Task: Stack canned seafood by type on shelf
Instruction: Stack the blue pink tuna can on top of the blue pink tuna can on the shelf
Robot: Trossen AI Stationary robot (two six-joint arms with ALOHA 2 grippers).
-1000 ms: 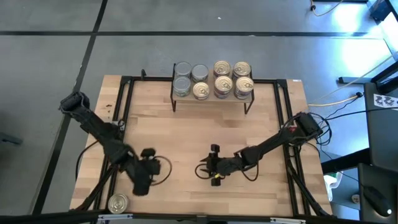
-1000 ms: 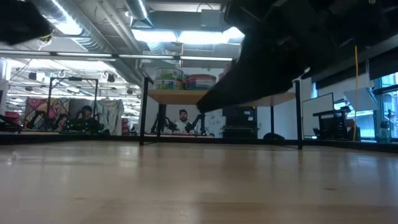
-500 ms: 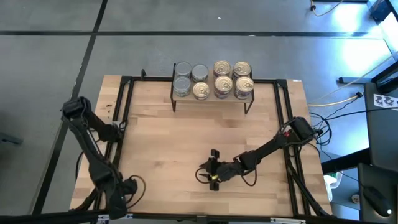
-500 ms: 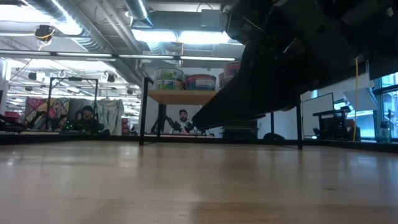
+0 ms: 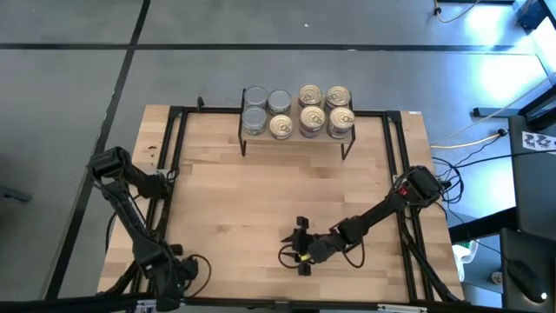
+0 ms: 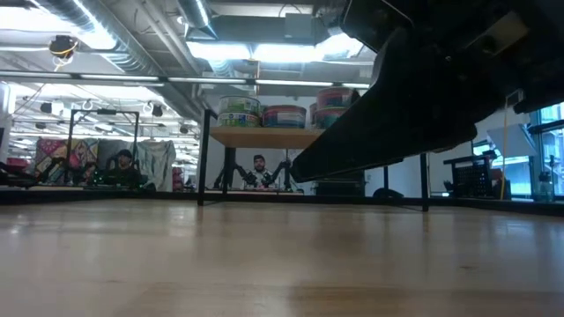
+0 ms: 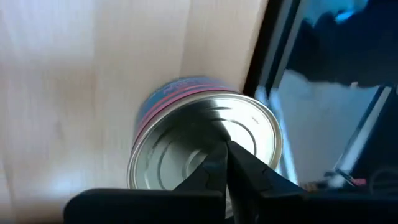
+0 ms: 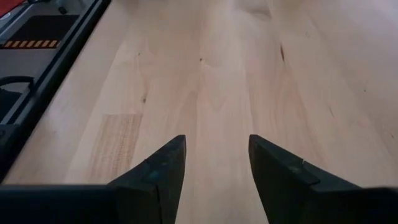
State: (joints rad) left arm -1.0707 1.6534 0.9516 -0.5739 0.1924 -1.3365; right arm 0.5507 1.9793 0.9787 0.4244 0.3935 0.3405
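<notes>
One tin (image 7: 205,143) with a silver top and a blue-and-pink label stands upright on the table at its near left corner. My left gripper (image 7: 225,146) is shut and points down over that top; in the high view my left gripper (image 5: 170,276) hides the tin. Several more tins (image 5: 300,110), silver-topped at the left and gold-topped at the right, stand stacked on the shelf (image 5: 346,139) at the far middle. My right gripper (image 5: 301,246) hangs open low over the bare table near the front middle, with nothing between its fingers (image 8: 163,163). My left gripper has its shut fingertips over the tin's silver top (image 7: 186,155), a little off the middle, coming from above and pointing steeply down. Whether the tips touch the top I cannot tell. The tin stands upright on the table.
A black metal frame (image 5: 178,148) runs round the table's edges, close beside the tin at the near left. The wide wooden top (image 5: 261,191) between the shelf and both grippers is bare. People sit in the room beyond the table (image 6: 257,167).
My left gripper has swung from the near middle-left toward the table's near left corner and gone down over the tin, turning as it went. My right gripper has crept a little toward the near edge. No tin has moved.
</notes>
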